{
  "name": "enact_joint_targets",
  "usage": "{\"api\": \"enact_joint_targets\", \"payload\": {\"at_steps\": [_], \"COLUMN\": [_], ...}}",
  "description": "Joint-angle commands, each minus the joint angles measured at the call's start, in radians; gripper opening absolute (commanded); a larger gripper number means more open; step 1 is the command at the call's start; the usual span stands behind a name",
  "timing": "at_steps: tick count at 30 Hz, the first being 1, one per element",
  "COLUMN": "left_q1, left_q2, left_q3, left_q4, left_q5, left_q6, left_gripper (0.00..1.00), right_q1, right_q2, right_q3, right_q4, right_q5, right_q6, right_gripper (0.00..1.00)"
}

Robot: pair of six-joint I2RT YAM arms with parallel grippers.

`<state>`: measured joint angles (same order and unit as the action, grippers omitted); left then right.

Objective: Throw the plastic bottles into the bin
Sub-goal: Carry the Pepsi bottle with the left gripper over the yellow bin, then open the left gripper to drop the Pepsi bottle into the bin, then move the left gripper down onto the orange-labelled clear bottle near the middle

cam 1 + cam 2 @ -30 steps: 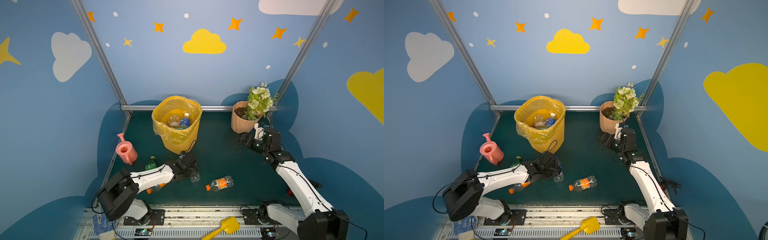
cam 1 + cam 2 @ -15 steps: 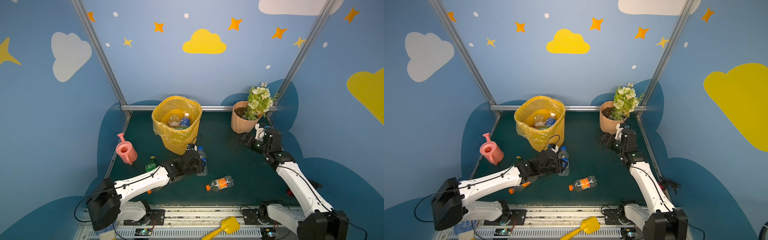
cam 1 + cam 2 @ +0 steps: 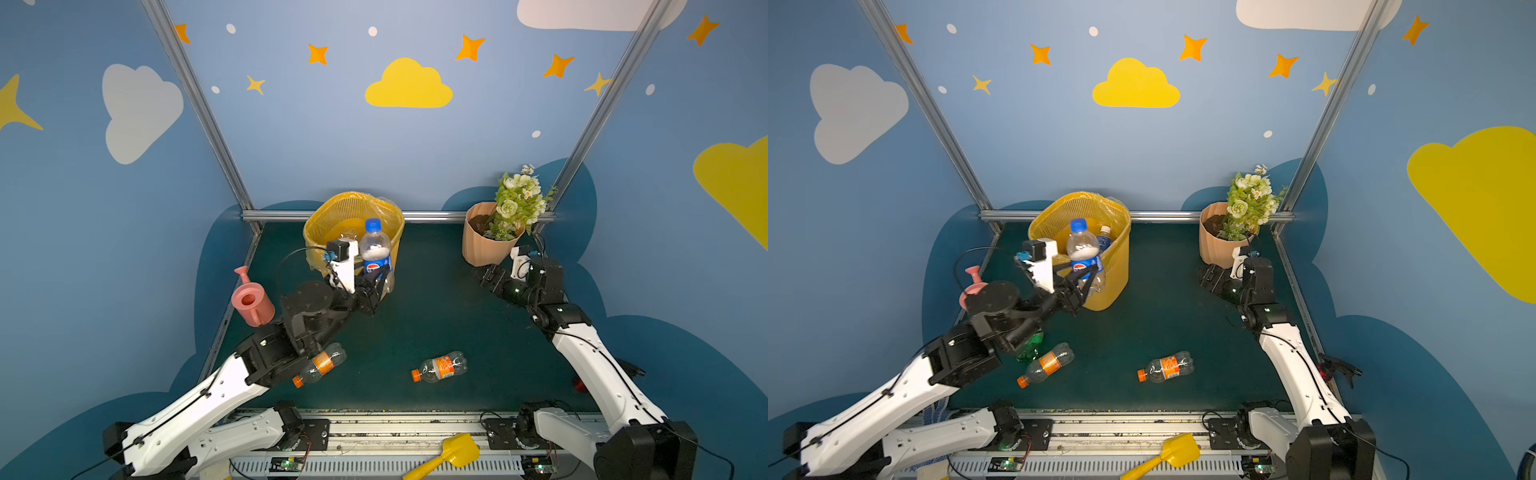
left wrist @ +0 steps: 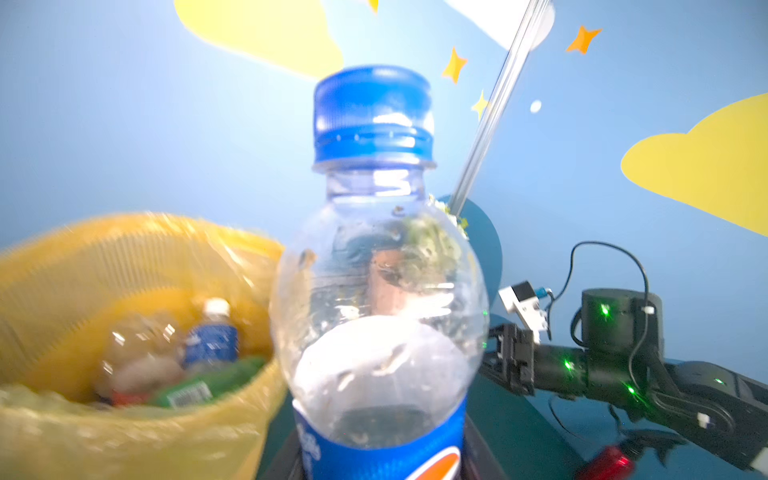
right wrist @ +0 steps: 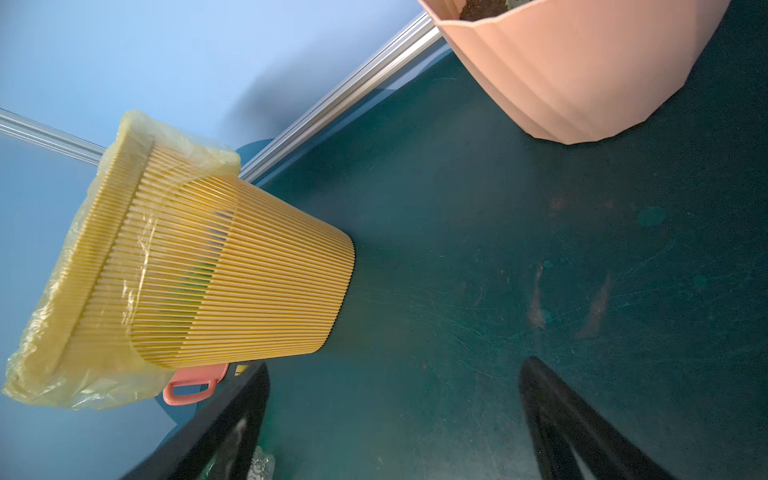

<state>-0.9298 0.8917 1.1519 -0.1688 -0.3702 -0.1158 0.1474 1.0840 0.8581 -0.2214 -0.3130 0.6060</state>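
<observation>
One blue-capped bottle (image 3: 375, 249) clamped in left tool (image 3: 376, 277); right tool (image 5: 395, 419) apparently agape.

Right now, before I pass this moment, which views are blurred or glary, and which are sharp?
Left wrist view: the bin is smeared by motion blur; the blue-capped bottle is sharper, with glare on its cap and the background warped through its clear wall. Right wrist view: bin and flower pot crisp, scuffs on the mat clear. Both top views: sharp, evenly lit.
</observation>
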Motion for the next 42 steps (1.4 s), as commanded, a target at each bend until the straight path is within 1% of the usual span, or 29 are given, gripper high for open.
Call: {"api": "enact_joint_targets", "payload": {"at_steps": [1,3,5,6,8,10,11,12,13,14,16,18,19,23,27,29,31,38,42], "left_q1": [0.005,0.023,0.059,0.092,0.185,0.311,0.360,0.397,0.411,0.411,0.410,0.408,0.407,0.406,0.405,0.405,0.406,0.403,0.381], "left_q2": [0.011,0.042,0.073,0.091,0.132,0.198,0.230,0.267,0.302,0.327,0.343,0.313,0.284,0.193,0.092,0.051,0.017,-0.055,-0.076], "left_q3": [0.071,0.146,0.185,0.194,0.201,0.219,0.227,0.241,0.268,0.300,0.379,0.407,0.407,0.394,0.268,0.200,0.147,0.045,-0.026], "left_q4": [0.081,0.053,0.055,0.050,0.021,-0.071,-0.108,-0.150,-0.193,-0.229,-0.279,-0.240,-0.207,-0.149,-0.106,-0.117,-0.164,-0.396,-0.533], "left_q5": [-0.156,-0.193,-0.193,-0.168,-0.087,0.049,0.109,0.158,0.197,0.207,0.215,0.210,0.207,0.181,0.146,0.119,0.098,0.068,0.077], "left_q6": [0.293,0.348,0.346,0.332,0.255,0.111,0.057,0.006,-0.010,-0.010,0.016,0.042,0.055,0.082,0.068,0.045,0.021,-0.036,-0.072], "left_gripper": [0.44,0.43,0.43,0.44,0.46,0.52,0.53,0.56,0.64,0.72,0.84,0.97,1.00,1.00,1.00,1.00,1.00,1.00,1.00], "right_q1": [-0.005,-0.005,-0.005,-0.004,-0.004,-0.005,-0.005,-0.005,-0.005,-0.005,-0.005,-0.006,-0.006,-0.006,-0.005,-0.006,-0.005,-0.005,-0.005], "right_q2": [-0.020,-0.024,-0.027,-0.029,-0.029,-0.031,-0.032,-0.036,-0.040,-0.046,-0.059,-0.068,-0.068,-0.060,-0.048,-0.047,-0.054,-0.082,-0.071], "right_q3": [-0.007,-0.010,-0.012,-0.013,-0.011,-0.009,-0.008,-0.007,-0.005,-0.002,0.002,0.001,0.000,-0.009,-0.007,-0.014,-0.023,-0.057,-0.061], "right_q4": [0.009,0.006,0.005,0.004,0.002,0.000,-0.002,-0.004,-0.008,-0.015,-0.030,-0.035,-0.035,-0.036,-0.059,-0.065,-0.076,-0.063,-0.059], "right_q5": [-0.009,-0.007,-0.008,-0.011,-0.019,-0.026,-0.028,-0.028,-0.024,-0.018,0.003,0.018,0.020,0.005,-0.022,-0.031,-0.034,-0.001,-0.003], "right_q6": [0.006,0.010,0.015,0.018,0.022,0.026,0.026,0.026,0.024,0.018,0.002,-0.008,-0.009,0.004,0.011,0.017,0.017,0.032,0.037], "right_gripper": [0.93,0.93,0.93,0.93,0.93,0.93,0.93,0.93,0.93,0.93,0.93,0.93,0.93,0.93,0.93,0.93,0.93,0.93,0.93]}}
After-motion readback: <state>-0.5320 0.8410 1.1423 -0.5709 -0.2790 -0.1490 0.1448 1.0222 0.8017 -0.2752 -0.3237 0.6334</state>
